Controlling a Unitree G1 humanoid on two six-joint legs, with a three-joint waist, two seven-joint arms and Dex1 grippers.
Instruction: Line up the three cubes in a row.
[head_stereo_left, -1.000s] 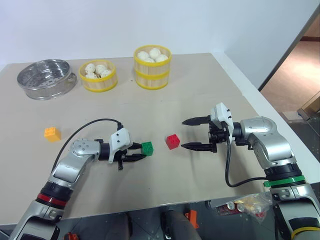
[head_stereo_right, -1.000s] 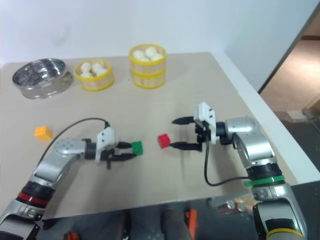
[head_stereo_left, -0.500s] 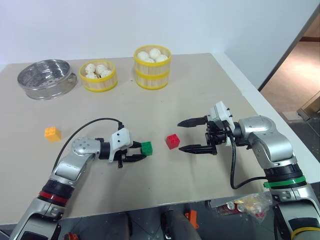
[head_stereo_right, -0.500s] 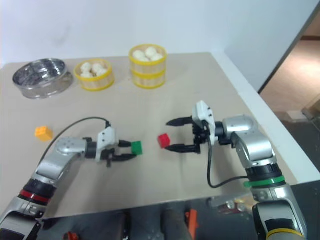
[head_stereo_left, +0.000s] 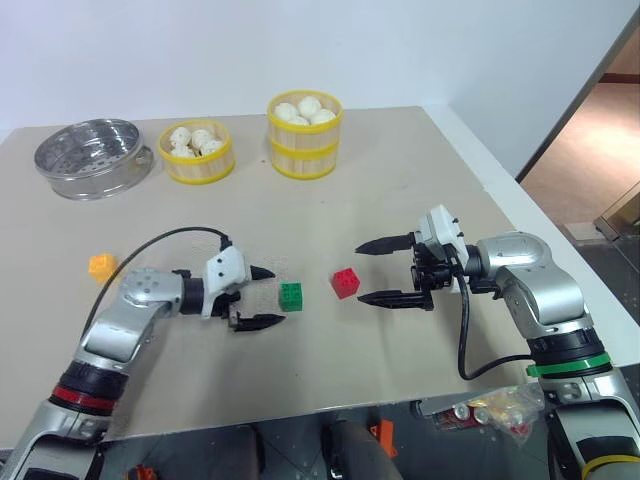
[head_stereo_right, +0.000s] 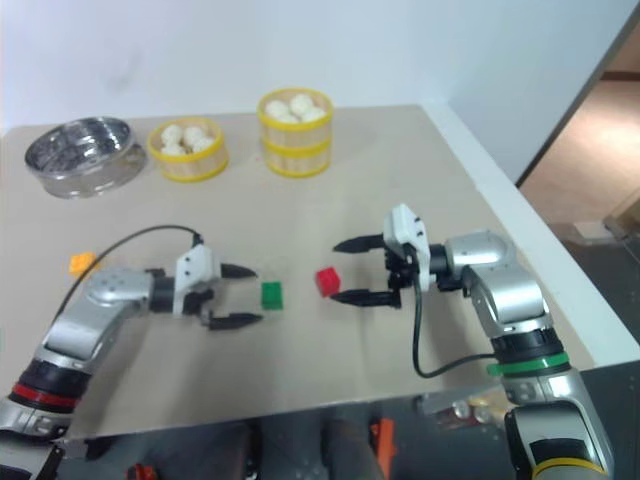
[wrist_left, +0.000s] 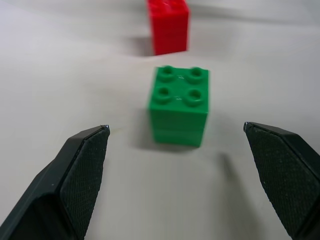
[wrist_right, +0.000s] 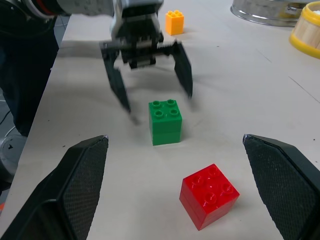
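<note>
On the beige table (head_stereo_left: 330, 200) my left gripper (head_stereo_left: 258, 297) gapes wide just left of the green cube (head_stereo_left: 291, 295), red cube (head_stereo_left: 346, 282) close by, orange cube (head_stereo_left: 101, 265) well apart — my wide right gripper (head_stereo_left: 382, 271) could nudge red askew.

A small green studded plastic cube (head_stereo_left: 291, 295) sits upright mid-desk, studs up. The red studded cube (head_stereo_left: 346, 282) lies just right of it, slightly skewed. The orange-yellow studded cube (head_stereo_left: 101, 265) rests well apart, far left.
</note>
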